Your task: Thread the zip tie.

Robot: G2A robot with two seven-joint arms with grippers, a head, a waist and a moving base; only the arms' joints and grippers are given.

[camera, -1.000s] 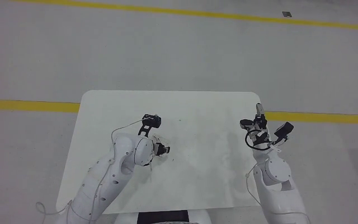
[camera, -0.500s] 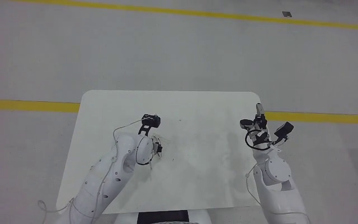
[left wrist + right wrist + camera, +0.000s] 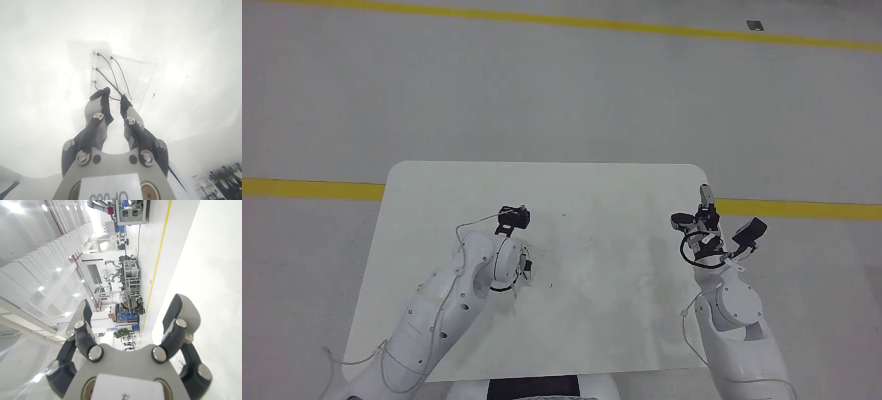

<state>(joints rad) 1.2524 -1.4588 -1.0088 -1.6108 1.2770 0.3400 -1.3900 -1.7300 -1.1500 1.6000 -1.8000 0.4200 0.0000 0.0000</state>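
Several black zip ties (image 3: 105, 78) lie in a shallow clear tray (image 3: 140, 75) on the white table (image 3: 622, 200). My left gripper (image 3: 114, 95) is down at the tray's near end, open, its fingertips (image 3: 105, 91) on either side of the ties' thin tails. One thin tail runs across the gap between the tips; nothing is clamped. From above, the left gripper (image 3: 525, 265) sits left of the table's middle. My right gripper (image 3: 132, 311) is open and holds nothing, raised at the table's right edge (image 3: 712, 225) and facing out into the room.
A small black scrap (image 3: 153, 95) lies on the table just beside the tray. The white table top stretches bare between the two arms. A yellow floor line (image 3: 802, 208) runs past the table's right side.
My left arm has swung a little, and its gripper has shifted slightly leftward over the tray. The right arm has not moved.
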